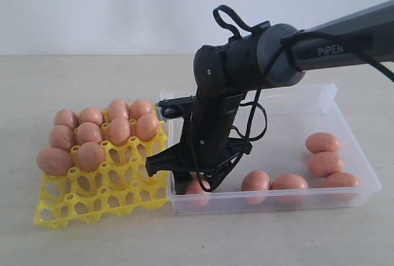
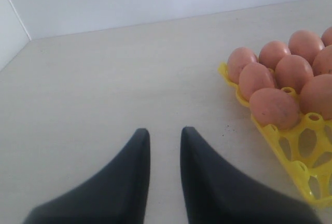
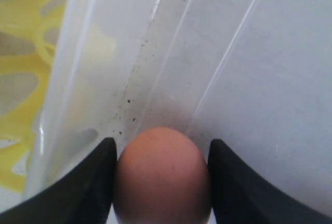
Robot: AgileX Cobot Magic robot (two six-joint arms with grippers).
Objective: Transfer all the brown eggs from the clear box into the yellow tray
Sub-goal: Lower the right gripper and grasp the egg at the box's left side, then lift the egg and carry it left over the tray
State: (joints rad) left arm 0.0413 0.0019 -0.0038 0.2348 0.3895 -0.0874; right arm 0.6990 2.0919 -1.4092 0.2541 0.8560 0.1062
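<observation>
My right gripper (image 1: 196, 183) reaches down into the near left corner of the clear box (image 1: 345, 124). It is shut on a brown egg (image 3: 162, 177), whose sides touch both black fingers, low over the box floor. Several more brown eggs (image 1: 289, 183) lie along the box's front and right side. The yellow tray (image 1: 104, 198) sits to the left of the box, with several brown eggs (image 1: 90, 155) filling its back rows and open cups in front. My left gripper (image 2: 165, 133) hovers over bare table beside the tray (image 2: 306, 146), with its fingers slightly apart and nothing between them.
The right arm (image 1: 345, 44) stretches in from the upper right above the box. The beige tabletop (image 2: 104, 79) runs back to a white wall. The box's left wall (image 3: 78, 79) stands close to the held egg, with the tray's lattice behind it.
</observation>
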